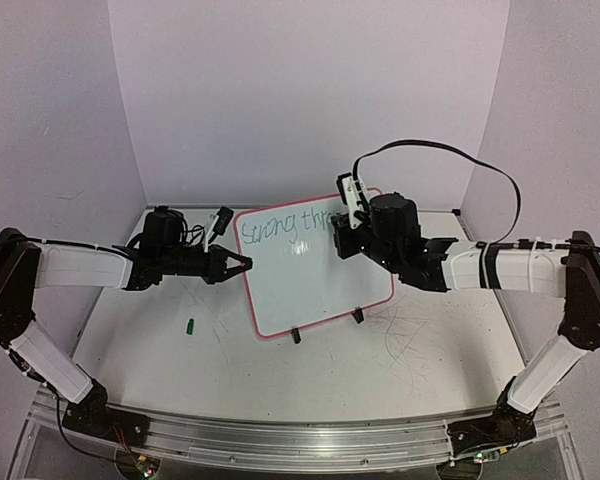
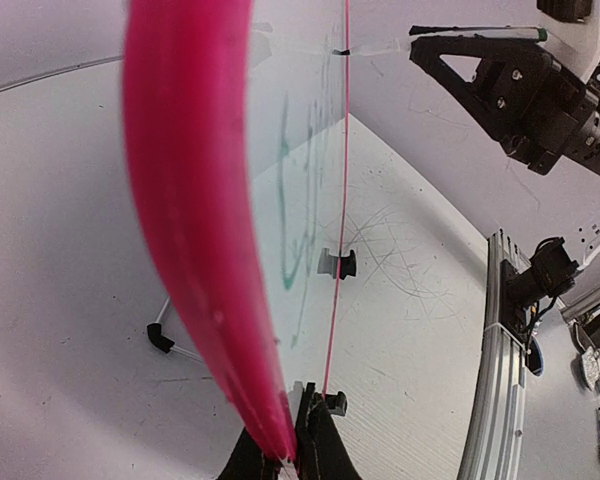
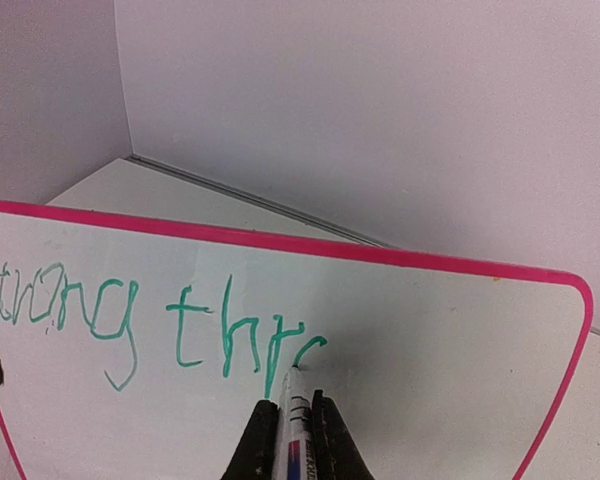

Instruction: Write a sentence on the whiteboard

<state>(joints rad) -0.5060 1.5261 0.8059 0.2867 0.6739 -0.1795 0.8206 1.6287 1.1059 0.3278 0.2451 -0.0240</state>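
Whiteboard (image 1: 315,270): tilted, left rim pinched by left hand (image 1: 243,265). Sentence (image 3: 150,320): along its top, reaching "thr". Right hand (image 3: 292,418): clamped on marker (image 3: 294,400), tip at the last stroke. Advised: light steady pressure, level baseline.

Glossy, smooth whiteboard (image 1: 310,285), pink plastic rim (image 3: 280,240); scuffed matt white tabletop (image 1: 180,360).

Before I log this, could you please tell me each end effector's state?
Left end effector: closed on the whiteboard edge.
Right end effector: closed on the marker.
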